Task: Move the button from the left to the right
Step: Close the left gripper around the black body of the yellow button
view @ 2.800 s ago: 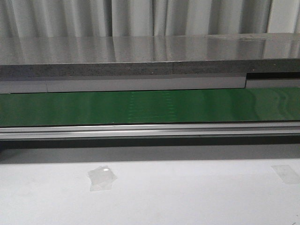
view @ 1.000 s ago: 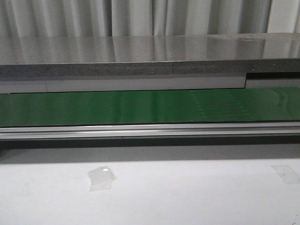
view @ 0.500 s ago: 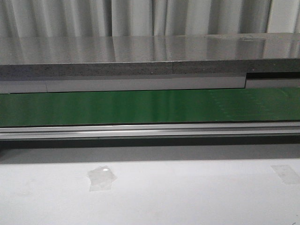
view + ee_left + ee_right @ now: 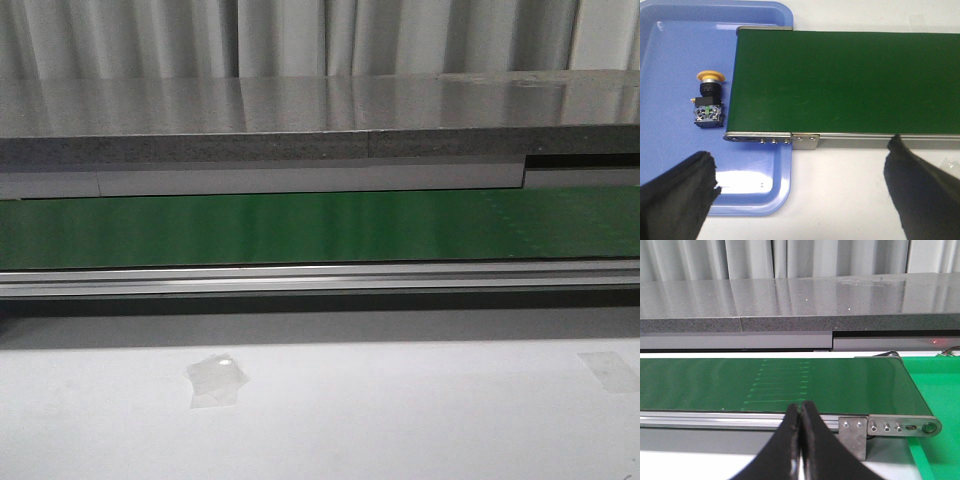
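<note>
The button (image 4: 708,100) lies on its side in the blue tray (image 4: 670,60), just beside the end of the green belt (image 4: 850,82). Left gripper (image 4: 800,192): fingers spread wide, holding nothing. Right gripper (image 4: 801,440): fingers pressed together, empty. Against earlier front views, the faint ribbed patch on the belt has shifted rightward; the tape scrap (image 4: 215,380) on the white table (image 4: 400,420) is unchanged.

Button (image 4: 708,101) in tray (image 4: 675,50), beside belt (image 4: 850,80)

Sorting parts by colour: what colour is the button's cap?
Orange-yellow; the button lies on the blue tray, clearest in the left wrist view.
</note>
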`<state>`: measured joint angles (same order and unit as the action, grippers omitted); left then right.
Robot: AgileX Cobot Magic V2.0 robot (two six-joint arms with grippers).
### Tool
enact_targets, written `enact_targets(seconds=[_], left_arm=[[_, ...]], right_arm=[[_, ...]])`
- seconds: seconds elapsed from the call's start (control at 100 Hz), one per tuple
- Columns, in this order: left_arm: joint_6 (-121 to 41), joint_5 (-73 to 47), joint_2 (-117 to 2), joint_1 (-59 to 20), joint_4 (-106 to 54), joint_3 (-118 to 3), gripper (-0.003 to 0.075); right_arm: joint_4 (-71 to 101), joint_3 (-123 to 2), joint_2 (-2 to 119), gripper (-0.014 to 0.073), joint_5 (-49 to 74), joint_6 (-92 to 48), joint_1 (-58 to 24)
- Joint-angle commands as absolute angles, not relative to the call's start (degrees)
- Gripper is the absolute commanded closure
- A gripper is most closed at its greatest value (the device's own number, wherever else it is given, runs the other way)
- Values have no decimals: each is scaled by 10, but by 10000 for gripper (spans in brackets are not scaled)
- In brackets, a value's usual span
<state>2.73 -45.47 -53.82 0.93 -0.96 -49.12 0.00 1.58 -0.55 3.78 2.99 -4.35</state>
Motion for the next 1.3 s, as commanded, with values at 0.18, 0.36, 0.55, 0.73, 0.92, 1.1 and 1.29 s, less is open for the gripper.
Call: enact_targets(seconds=[0.18, 0.36, 0.55, 0.73, 0.92, 1.1, 1.29], left_arm=[[31, -393, -586, 115, -12, -532, 79], [22, -379, -666, 165, -14, -576, 79], [-10, -384, -782, 192, -15, -649, 79], [-49, -391, -892, 198, -35, -716, 79], [-76, -397, -981, 198, -46, -764, 79], [-107, -398, -1037, 219, -79, -794, 79], [-158, -396, -1063, 245, -147, -799, 79]], right_arm=[[-8, 7, -17, 662, -10, 30, -44], [-8, 7, -17, 662, -10, 30, -44], [-8, 7, -17, 662, -10, 30, -44], [-8, 7, -17, 662, -10, 30, -44], [-8, 7, -17, 662, -10, 30, -44], [-8, 7, -17, 662, -10, 30, -44], [-8, 7, -17, 662, -10, 30, -44]])
